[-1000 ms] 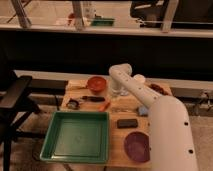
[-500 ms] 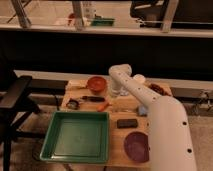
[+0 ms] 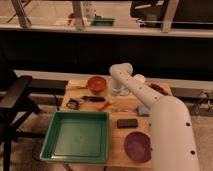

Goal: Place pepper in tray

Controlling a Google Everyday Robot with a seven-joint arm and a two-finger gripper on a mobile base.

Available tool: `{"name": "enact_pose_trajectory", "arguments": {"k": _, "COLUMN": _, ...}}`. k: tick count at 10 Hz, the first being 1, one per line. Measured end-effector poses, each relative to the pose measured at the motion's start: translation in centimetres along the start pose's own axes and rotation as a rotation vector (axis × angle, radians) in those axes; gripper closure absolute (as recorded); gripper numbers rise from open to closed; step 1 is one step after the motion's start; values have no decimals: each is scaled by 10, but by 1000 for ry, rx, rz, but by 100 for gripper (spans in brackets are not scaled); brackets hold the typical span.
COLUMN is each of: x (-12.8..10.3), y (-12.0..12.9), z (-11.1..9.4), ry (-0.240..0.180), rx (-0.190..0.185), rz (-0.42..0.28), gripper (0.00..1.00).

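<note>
We judge the grasp step in hand. The gripper (image 3: pixel 116 96) hangs under the arm's bend, fingers together, just beside the pepper (image 3: pixel 103 104) lying on the worktop (image 3: pixel 120 111). We cannot confirm a hold. The next move calls for a lift, then carriage to the tray (image 3: pixel 55 145).

Black chair (image 3: pixel 15 96) beside wooden table (image 3: pixel 116 143)

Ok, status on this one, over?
Gripper shut, low over table just right of pepper. Pepper on table, not in tray; grasp unclear. Dark-handled utensil close on its left.
</note>
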Motion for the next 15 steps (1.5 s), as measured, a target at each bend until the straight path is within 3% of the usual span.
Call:
{"name": "enact_pose_trajectory", "arguments": {"k": 2, "x": -3, "y": -7, "z": -39, "ry": 28, "rx": 73, "rz": -8, "gripper": 100}}
{"name": "enact_pose_trajectory", "arguments": {"k": 4, "x": -8, "y": -10, "z": -94, "ry": 60, "rx": 161, "rz": -20, "gripper": 100}}
{"name": "enact_pose_trajectory", "arguments": {"k": 6, "x": -11, "y": -8, "z": -135, "ry": 84, "rx": 220, "rz": -34, "gripper": 100}}
{"name": "enact_pose_trajectory", "arguments": {"k": 8, "x": -26, "y": 0, "z": -195, "ry": 97, "rx": 292, "rz": -92, "gripper": 100}}
{"name": "enact_pose_trajectory", "arguments": {"k": 11, "x": -69, "y": 25, "z": -243, "ry": 53, "rx": 358, "rz": -244, "gripper": 100}}
{"name": "enact_pose_trajectory", "arguments": {"k": 15, "x": -127, "y": 52, "z": -264, "ry": -52, "rx": 432, "rz": -421, "gripper": 100}}
